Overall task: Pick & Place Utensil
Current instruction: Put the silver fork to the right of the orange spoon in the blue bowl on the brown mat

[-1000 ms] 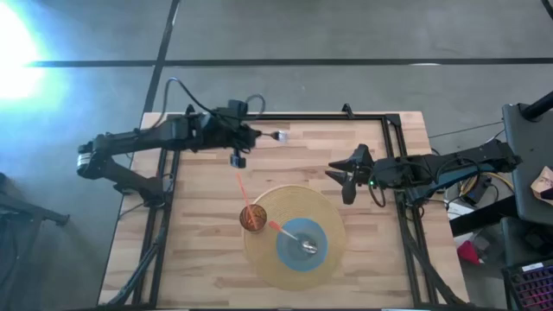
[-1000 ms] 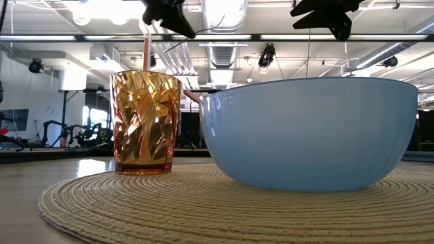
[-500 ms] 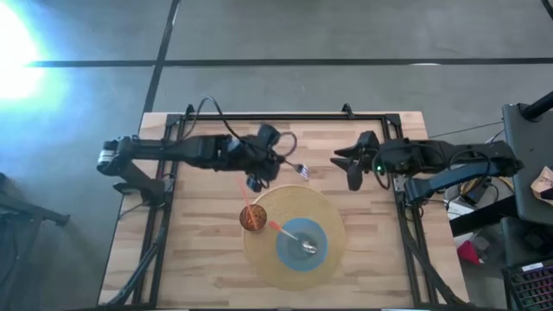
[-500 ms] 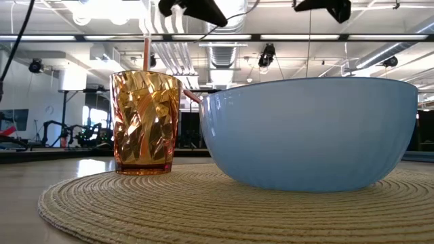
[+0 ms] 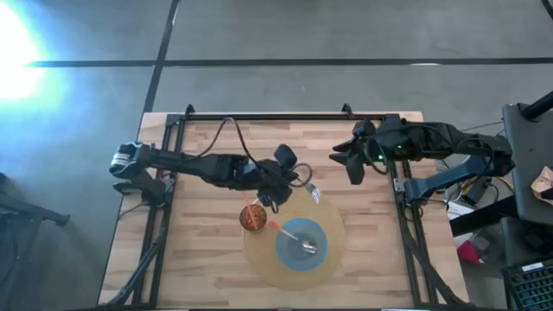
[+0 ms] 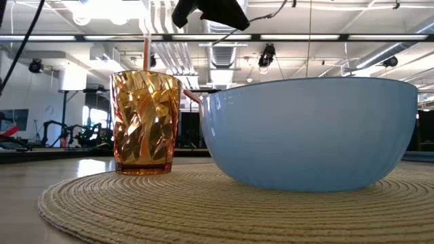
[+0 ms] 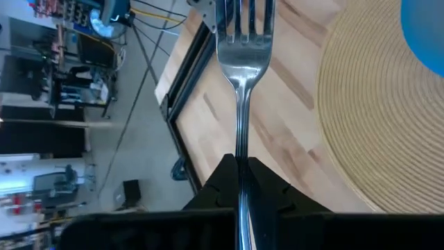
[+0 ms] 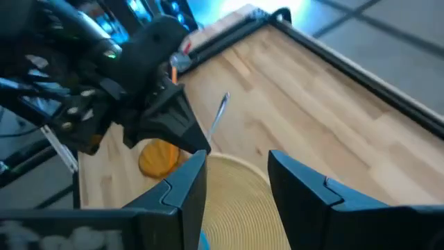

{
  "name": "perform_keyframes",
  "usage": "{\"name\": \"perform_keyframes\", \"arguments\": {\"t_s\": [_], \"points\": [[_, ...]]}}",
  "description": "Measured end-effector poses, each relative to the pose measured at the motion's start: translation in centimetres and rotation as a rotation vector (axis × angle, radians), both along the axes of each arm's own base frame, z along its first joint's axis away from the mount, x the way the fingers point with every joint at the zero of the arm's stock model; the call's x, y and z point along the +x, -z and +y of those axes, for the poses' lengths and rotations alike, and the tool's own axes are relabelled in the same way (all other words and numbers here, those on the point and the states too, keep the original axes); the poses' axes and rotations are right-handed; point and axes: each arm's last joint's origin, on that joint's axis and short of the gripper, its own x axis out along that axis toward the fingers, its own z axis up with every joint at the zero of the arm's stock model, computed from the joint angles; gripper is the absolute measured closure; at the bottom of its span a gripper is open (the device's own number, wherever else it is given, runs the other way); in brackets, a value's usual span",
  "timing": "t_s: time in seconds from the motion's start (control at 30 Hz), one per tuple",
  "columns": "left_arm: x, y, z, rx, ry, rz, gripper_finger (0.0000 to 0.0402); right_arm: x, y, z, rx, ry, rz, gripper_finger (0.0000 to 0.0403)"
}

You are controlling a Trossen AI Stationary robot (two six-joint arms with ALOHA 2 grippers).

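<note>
The fork [image 7: 244, 42] is clamped in the left gripper [image 7: 239, 170], clearly seen in its wrist view; the right gripper [image 5: 352, 164] is held open, empty, at far right.

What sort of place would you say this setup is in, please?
Probably a robotics lab or workshop: exposed ceiling ducts, concrete floor, and a framed wooden table with a woven placemat.

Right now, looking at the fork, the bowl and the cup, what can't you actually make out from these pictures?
- What is in the blue bowl: low view, its own wall hides it; high view, a grey thing too small to name.
- Fork handle end: left wrist view, cut off by the bottom edge.
- Amber cup contents: low view, only a red stick rises from it.
- Right gripper: absent from the low view, cut off by the top edge.
</note>
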Motion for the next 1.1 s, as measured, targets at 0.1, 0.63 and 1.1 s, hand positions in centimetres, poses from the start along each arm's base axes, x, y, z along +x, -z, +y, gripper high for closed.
{"name": "perform_keyframes", "arguments": {"t_s": [0.1, 0.63, 1.1], "points": [[0.2, 0.3, -0.7, 0.044, 0.008, 0.008, 0.0397, 0.7, 0.2, -0.1, 0.033, -0.003, 0.060, 0.0252], [0.7, 0.7, -2.7, 0.149, 0.034, -0.002, 0.0393, 5.1, 4.3, 0.4, 0.202, -0.162, 0.296, 0.0252], [0.9, 0.4, -2.8, 0.144, 0.056, -0.040, 0.0394, 7.6, 5.5, 0.3, 0.259, -0.293, 0.279, 0.0252]]}}
